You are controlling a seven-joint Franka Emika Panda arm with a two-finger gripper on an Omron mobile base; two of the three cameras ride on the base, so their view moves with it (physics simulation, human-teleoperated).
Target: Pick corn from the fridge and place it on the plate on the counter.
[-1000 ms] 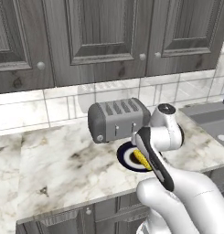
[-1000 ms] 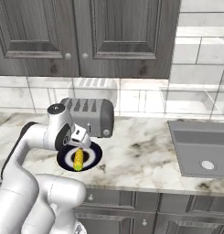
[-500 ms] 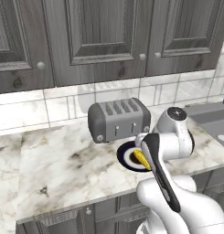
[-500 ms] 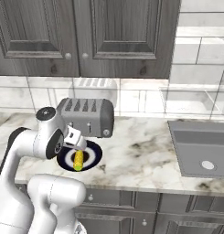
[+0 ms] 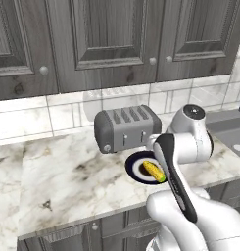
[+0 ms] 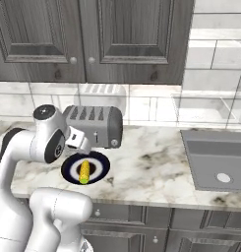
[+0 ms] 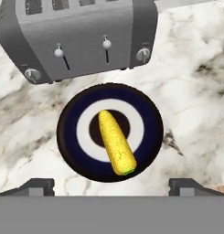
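- gripper (image 7: 111, 185): fingertips spread wide apart at the near edge of the hand view, nothing between them, raised above the plate.
- corn (image 7: 116, 142): lies flat on the plate (image 7: 72, 114), across its dark centre, green tip toward the near rim.
- counter (image 6: 156, 172): marble, carries the plate.
- toaster (image 7: 81, 36): just beyond the plate, levers facing it.

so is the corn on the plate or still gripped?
On the plate: corn lies across its centre, gripper fingertips spread, apart from it.
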